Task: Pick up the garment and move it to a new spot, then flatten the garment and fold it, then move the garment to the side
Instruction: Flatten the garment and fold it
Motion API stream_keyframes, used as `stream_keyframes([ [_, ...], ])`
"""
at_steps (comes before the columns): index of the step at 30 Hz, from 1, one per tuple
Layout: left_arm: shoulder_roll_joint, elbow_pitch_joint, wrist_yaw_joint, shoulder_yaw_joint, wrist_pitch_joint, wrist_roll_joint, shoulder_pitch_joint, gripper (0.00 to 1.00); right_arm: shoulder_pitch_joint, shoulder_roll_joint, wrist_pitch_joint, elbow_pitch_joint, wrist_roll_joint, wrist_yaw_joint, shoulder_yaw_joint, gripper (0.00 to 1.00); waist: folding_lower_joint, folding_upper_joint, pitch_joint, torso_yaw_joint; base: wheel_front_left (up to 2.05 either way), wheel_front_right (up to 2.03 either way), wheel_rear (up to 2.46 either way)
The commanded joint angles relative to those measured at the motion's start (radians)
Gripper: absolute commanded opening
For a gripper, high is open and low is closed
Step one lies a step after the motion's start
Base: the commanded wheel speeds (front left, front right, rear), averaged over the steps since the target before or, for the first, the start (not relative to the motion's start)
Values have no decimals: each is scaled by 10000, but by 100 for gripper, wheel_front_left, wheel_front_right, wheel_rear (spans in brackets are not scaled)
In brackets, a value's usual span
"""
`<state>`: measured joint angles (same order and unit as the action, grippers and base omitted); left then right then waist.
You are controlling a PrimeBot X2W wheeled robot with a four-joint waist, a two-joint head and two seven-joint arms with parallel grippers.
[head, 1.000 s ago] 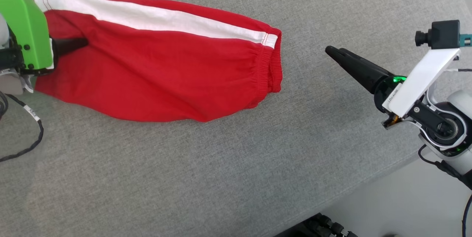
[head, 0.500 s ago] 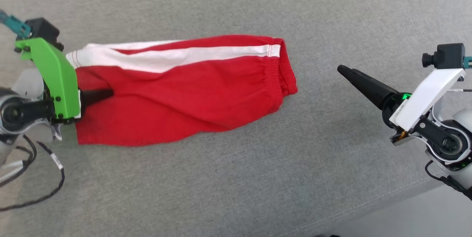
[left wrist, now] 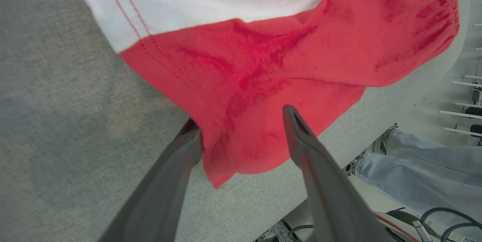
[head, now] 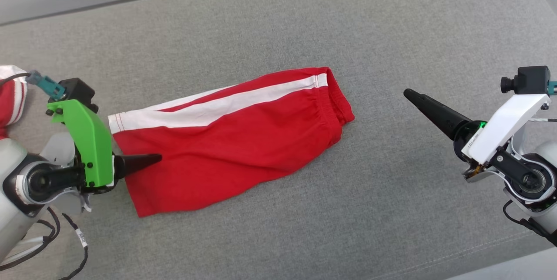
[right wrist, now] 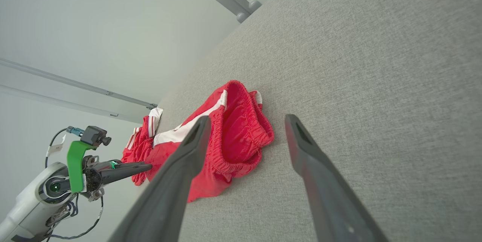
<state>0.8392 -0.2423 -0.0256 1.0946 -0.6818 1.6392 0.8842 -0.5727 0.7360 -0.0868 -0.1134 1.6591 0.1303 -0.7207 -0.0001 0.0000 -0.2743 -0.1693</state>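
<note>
On the table [head: 304, 236]: coarse grey woven cover, flat.
Garment [head: 226, 149]: red shorts of soft cloth, mid-table, lying flat, lightly creased; white side stripe; gathered elastic waistband at the right end; red double stitching across the white hem.
Left gripper [left wrist: 241, 117]: dark tapered fingers spread apart over the hem corner; green bracket [head: 87, 140], smooth plastic.
Right gripper [right wrist: 247, 118]: fingers spread, over bare table, well right of the waistband.
Writing: small print on white bracket [head: 500, 123], unreadable.

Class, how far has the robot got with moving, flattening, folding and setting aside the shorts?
Done, apparently: the shorts lie flat on the table, folded leg over leg. In hand: the left gripper, open, is at the hem end; the right gripper, open, sits clear of the waistband. Remaining: moving them aside.
</note>
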Motion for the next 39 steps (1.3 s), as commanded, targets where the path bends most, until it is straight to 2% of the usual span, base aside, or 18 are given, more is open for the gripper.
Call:
stream_keyframes([
  [1, 143, -70, 12, 5, 94, -72, -199, 100, 152, -43, 72, 48, -148, 8, 32, 100, 1, 0, 354, 152, 0, 0, 0],
  [5, 424, -230, 60, 117, 602, -736, -250, 100, 188, -84, 481, 126, -547, 8, 140, 100, 1, 0, 754, 322, 0, 0, 0],
  [9, 543, -301, 208, -251, 1991, -1240, -332, 100, 270, -9, 1246, -14, -1319, 8, 173, 100, 1, 0, 1143, 644, 0, 0, 0],
  [13, 778, 74, 202, -677, 3735, -1779, -580, 100, 245, -4, 2598, -327, -2608, 6, 260, 100, 1, 0, 1475, 977, 0, 0, 0],
  [16, 998, 510, -258, -935, 5298, -2451, -901, 100, 383, -202, 3271, -825, -3443, 8, 565, 100, 1, 0, 1704, 1288, 0, 0, 0],
  [19, 1254, 1037, -852, -1231, 6684, -2813, -1347, 100, 561, -507, 3479, -1178, -4271, 6, 1118, 100, 1, 0, 1858, 1517, 0, 0, 0],
  [22, 1503, 1644, -1662, -1533, 8190, -3211, -1984, 100, 939, -1065, 3515, -1291, -5262, 8, 2055, 100, 1, 0, 1976, 1727, 0, 0, 0],
  [25, 1432, 2110, -2532, -1899, 9232, -3382, -2758, 100, 1614, -1741, 3515, -1144, -6238, 6, 2985, 100, 1, 0, 2025, 1905, 0, 0, 0],
  [27, 1061, 2399, -3046, -2533, 9447, -3553, -3353, 100, 2042, -2192, 3517, -901, -6776, 6, 3517, 100, 1, 0, 2027, 2014, 0, 0, 0],
  [28, 702, 2552, -3274, -3268, 9477, -3970, -3647, 100, 2308, -2403, 3520, -764, -7086, 8, 3847, 100, 1, 0, 2042, 2085, 0, 0, 0],
  [31, -387, 2821, -3544, -5049, 9462, -5359, -5121, 100, 3097, -3007, 3519, -470, -7735, 6, 4596, 100, 1, 0, 2063, 2184, 0, 0, 0],
  [35, -2067, 3243, -2970, -7070, 9470, -7240, -6937, 100, 3908, -3520, 3522, -255, -8636, 6, 5278, 100, 1, 0, 2038, 2181, 0, 0, 0],
  [39, -3265, 3138, -2356, -8142, 9471, -8695, -8155, 100, 4340, -3943, 3523, -382, -9589, 6, 5870, 100, 1, 0, 2069, 2141, 0, 0, 0],
])
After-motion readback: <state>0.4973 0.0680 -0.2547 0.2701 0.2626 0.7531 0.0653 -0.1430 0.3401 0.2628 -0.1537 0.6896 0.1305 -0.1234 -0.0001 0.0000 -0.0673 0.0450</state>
